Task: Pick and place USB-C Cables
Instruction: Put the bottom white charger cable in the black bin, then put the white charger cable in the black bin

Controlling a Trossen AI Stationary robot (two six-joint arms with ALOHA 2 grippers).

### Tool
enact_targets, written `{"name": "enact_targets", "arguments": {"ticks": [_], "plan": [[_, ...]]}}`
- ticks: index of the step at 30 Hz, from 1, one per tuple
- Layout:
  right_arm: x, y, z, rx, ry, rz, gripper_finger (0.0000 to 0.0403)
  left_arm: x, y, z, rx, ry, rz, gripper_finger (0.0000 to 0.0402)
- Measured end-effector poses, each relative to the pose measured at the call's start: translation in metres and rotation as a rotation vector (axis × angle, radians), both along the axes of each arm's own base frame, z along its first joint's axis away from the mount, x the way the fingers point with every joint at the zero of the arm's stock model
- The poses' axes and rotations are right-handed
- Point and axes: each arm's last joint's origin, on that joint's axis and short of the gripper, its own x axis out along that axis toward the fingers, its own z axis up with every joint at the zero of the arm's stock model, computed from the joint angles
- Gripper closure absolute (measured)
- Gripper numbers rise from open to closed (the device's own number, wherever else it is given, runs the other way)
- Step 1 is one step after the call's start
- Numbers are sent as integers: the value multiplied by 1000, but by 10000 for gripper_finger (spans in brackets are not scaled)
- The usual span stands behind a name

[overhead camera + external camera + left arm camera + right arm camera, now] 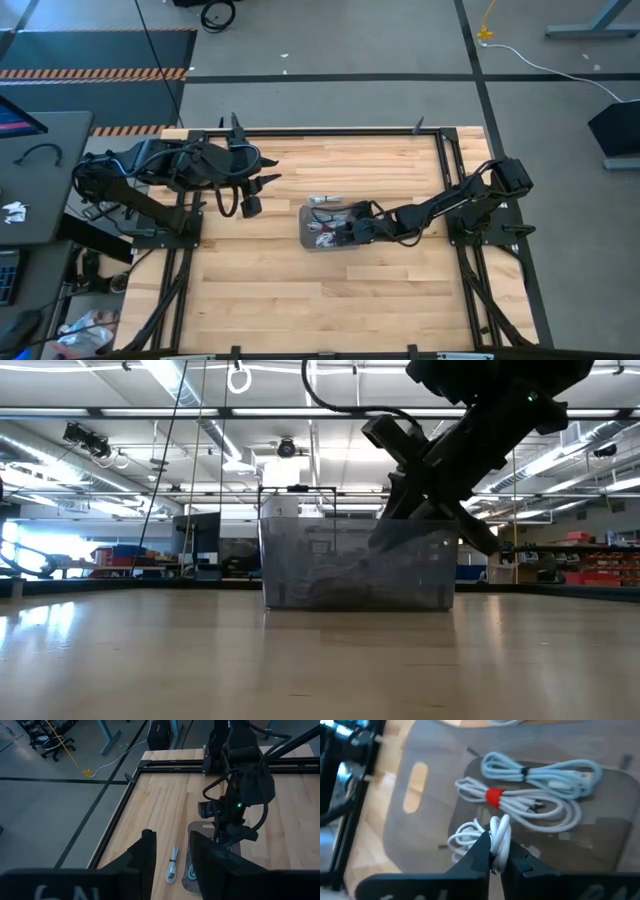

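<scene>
A grey see-through tray (310, 238) stands mid-table. My right gripper (495, 847) reaches down into it from the table's right and is shut on a white coiled USB-C cable (467, 837). Two more bundles lie on the tray floor: one with a red tie (520, 802) and a pale one with a black tie (540, 770). Another cable bundle (324, 200) lies flat on the table just beyond the tray's far side; it also shows in the left wrist view (172, 865). My left gripper (262, 182) hangs open and empty over the table's far left. My right gripper pinches the white cable's bunched strands (501, 834) between its two fingertips. The fingers slant down into the tray from the table's right. The cable's loops (462, 839) spread out beside the fingers, close over the tray floor; I cannot tell whether they rest on it.
The tray's walls (350, 565) stand around my right gripper's fingers. Black frame rails (330, 131) run along the table's edges. Bare wood lies between the tray and the table's near edge.
</scene>
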Motion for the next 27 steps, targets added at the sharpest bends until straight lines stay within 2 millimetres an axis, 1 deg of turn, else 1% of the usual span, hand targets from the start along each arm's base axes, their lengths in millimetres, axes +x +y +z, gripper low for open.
{"name": "enact_targets", "arguments": {"ticks": [4, 8, 12, 20, 23, 25, 27], "plan": [[3, -1, 3, -12, -37, 27, 324, 0, 0, 0, -1, -1, 0, 278], [6, -3, 5, -10, -57, 36, 297, 0, 0, 0, -3, -2, 2, 278], [7, -2, 6, 19, -70, 67, 287, 0, 0, 0, -3, -1, 2, 278], [9, 2, 9, 107, -78, 148, 285, 0, 0, 0, -2, -1, 1, 278], [12, 3, 20, 88, -112, 177, 287, 0, 0, 0, -2, -1, 1, 278], [15, 2, 35, 53, -154, 193, 288, 0, 0, 0, -2, 0, 1, 278], [16, -1, 54, -1, -213, 200, 289, 0, 0, 0, 0, 2, 0, 278]]}}
